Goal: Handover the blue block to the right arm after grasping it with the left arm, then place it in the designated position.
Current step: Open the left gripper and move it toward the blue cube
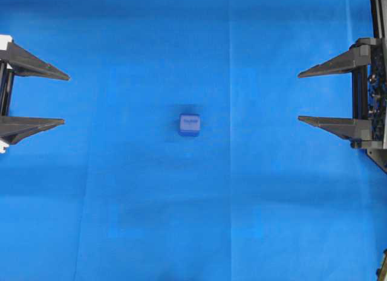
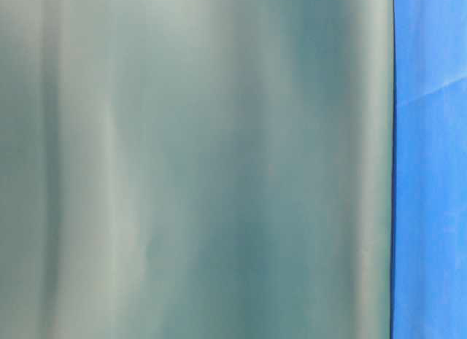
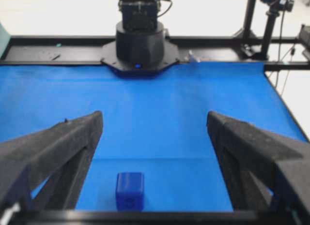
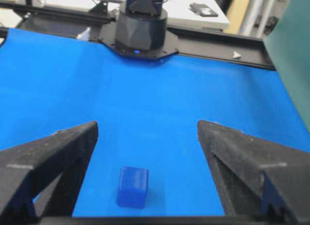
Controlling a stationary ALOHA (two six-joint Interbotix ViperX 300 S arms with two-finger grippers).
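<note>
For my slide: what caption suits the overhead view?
Blue block alone mid-cloth, between open left pincer and open right pincer.

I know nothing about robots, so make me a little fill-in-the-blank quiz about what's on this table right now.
1. The blue block lies on a cloth whose colour is ____.
2. Seen from overhead, the block sits ____ the left hand and the right hand.
3. The fingers of both hands stand ____, holding nothing.
4. The hand with white parts at its base is the ____ one.

Missing words: blue; between; open; left
</note>
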